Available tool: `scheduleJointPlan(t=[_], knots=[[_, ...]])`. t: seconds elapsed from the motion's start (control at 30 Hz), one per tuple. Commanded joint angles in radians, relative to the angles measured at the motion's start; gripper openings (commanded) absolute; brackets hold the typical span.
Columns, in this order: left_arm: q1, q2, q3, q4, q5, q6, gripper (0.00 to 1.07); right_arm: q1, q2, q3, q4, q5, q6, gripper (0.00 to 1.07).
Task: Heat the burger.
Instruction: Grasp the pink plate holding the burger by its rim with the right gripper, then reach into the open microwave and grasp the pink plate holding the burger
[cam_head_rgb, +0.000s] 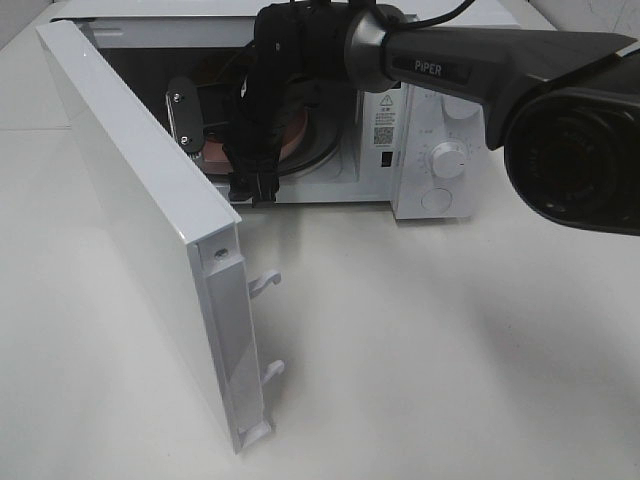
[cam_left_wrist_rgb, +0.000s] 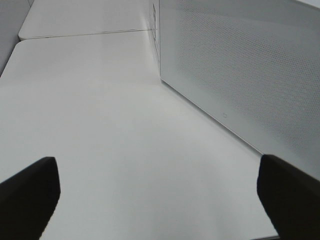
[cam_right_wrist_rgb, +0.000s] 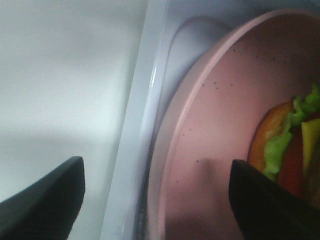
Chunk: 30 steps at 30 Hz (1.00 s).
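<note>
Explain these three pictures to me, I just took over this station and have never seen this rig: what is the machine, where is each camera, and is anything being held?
This is a two-armed robot at a white table. The high view looks down on a white microwave with its door swung open. The black right arm reaches into the oven. The other two pictures come from cameras on the wrists. The right wrist view looks past the right gripper, whose jaws are open and hold nothing, at a pink plate inside the oven with the burger on it. The left wrist view shows the left gripper, open and empty, over bare table beside the microwave's perforated door.
</note>
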<state>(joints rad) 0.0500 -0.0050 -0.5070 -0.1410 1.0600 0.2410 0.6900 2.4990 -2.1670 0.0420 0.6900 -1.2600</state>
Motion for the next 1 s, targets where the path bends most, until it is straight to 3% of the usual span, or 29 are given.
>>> scheduleJointPlan(t=[0.03, 0.5, 0.7, 0.8, 0.83, 0.87, 0.9, 0.93, 0.97, 1.0], knots=[[-0.007, -0.016, -0.001, -0.008, -0.010, -0.002, 1.03, -0.002, 0.018, -0.003, 0.018, 0.005, 0.002, 0.76], [-0.007, -0.016, -0.001, -0.008, -0.010, -0.003, 1.03, -0.003, 0.049, -0.003, 0.044, 0.012, -0.002, 0.76], [-0.007, -0.016, -0.001, -0.008, -0.010, -0.003, 1.03, -0.003, 0.049, -0.003, 0.044, 0.018, 0.001, 0.68], [-0.007, -0.016, -0.001, -0.008, -0.010, -0.003, 1.03, -0.003, 0.049, -0.003, 0.044, 0.030, 0.006, 0.59], [-0.007, -0.016, -0.001, -0.008, -0.010, -0.003, 1.03, -0.003, 0.049, -0.003, 0.044, 0.048, 0.006, 0.49], [-0.007, -0.016, -0.001, -0.008, -0.010, -0.003, 1.03, -0.003, 0.049, -0.003, 0.044, 0.048, 0.006, 0.49], [-0.007, -0.016, -0.001, -0.008, -0.010, -0.003, 1.03, -0.003, 0.048, -0.003, 0.044, 0.058, 0.006, 0.42], [-0.007, -0.016, -0.001, -0.008, -0.010, -0.003, 1.03, -0.003, 0.046, -0.003, 0.044, 0.071, 0.007, 0.29], [-0.007, -0.016, -0.001, -0.008, -0.010, -0.003, 1.03, -0.003, 0.046, -0.003, 0.044, 0.071, 0.007, 0.29], [-0.007, -0.016, -0.001, -0.008, -0.010, -0.003, 1.03, -0.003, 0.046, -0.003, 0.044, 0.076, 0.018, 0.21]])
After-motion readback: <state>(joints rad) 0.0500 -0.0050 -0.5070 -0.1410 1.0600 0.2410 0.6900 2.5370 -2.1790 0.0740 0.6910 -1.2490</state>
